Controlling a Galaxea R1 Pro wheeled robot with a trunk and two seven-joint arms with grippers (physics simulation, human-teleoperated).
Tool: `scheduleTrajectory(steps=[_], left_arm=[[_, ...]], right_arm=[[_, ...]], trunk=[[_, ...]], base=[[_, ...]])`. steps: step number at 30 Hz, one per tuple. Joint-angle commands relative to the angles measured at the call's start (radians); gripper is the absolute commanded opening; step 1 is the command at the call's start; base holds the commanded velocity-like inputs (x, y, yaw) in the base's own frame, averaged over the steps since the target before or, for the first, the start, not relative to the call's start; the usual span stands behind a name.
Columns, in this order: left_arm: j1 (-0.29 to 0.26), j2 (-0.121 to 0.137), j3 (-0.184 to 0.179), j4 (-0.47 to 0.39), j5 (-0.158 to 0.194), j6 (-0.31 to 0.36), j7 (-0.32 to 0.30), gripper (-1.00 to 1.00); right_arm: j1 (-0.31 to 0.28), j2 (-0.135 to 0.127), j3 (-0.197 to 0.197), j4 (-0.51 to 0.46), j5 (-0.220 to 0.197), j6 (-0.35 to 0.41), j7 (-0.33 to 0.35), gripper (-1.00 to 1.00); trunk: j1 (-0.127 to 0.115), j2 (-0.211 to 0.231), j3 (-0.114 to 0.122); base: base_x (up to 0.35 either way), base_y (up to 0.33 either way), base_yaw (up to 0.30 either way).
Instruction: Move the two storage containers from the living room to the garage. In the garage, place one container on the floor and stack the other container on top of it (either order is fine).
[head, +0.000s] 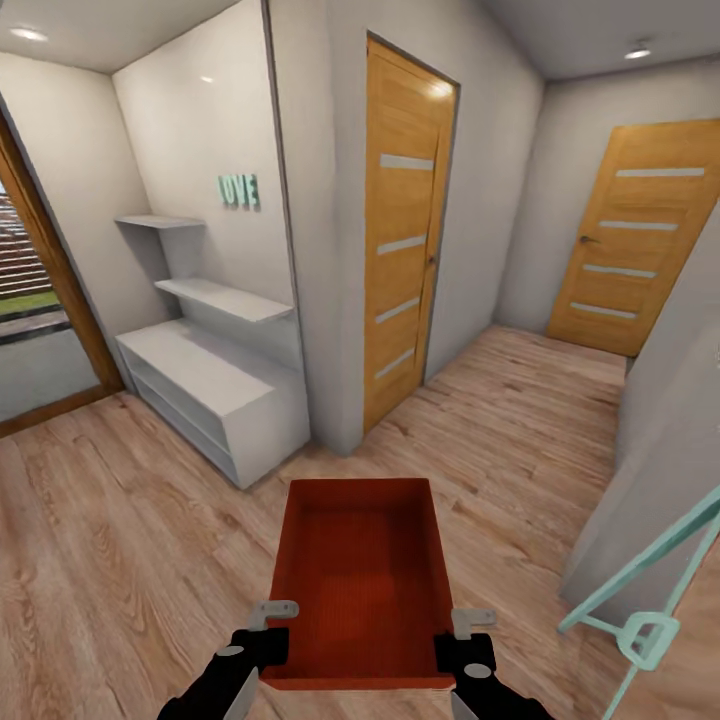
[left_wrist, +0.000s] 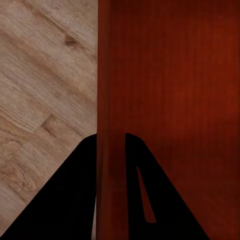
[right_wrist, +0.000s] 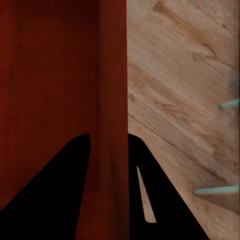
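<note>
One orange-red storage container (head: 360, 570) hangs level in front of me above the light wood-plank floor, open side up and empty. My left gripper (head: 272, 625) is shut on its left wall and my right gripper (head: 462, 635) is shut on its right wall, both near the container's near end. In the left wrist view the container wall (left_wrist: 111, 100) runs between the two black fingers (left_wrist: 75, 200). The right wrist view shows the same on the other wall (right_wrist: 111, 100), with a finger (right_wrist: 50, 190) on either side. The second container is out of view.
A hallway lies ahead: a wooden door (head: 405, 230) straight ahead in a white wall, another wooden door (head: 635, 235) at the far right. A low white shelf unit (head: 215, 395) stands at the left. A teal metal frame (head: 650, 600) leans at the right.
</note>
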Motion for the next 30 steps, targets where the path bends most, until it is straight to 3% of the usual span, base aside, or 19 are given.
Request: scheduleTrajectory(steps=[1, 19, 30], left_arm=[[0.000, 0.003, -0.007, -0.005, -0.018, -0.010, 0.011, -1.00], [0.000, 0.003, -0.007, -0.005, -0.018, -0.010, 0.011, -1.00], [0.000, 0.003, -0.007, -0.005, -0.018, -0.010, 0.011, -1.00]], right_arm=[[-0.002, -0.010, -0.009, 0.006, -0.034, -0.008, -0.015, -1.00], [-0.002, -0.011, -0.009, 0.006, -0.034, -0.008, -0.016, -1.00], [-0.001, -0.011, -0.009, 0.006, -0.034, -0.008, -0.015, -1.00]], trunk=[[0.001, -0.001, -0.002], [0.001, -0.001, -0.002], [0.001, -0.001, -0.002]], base=[[0.323, 0.000, -0.204], [0.323, 0.000, -0.211], [0.323, 0.000, -0.024]])
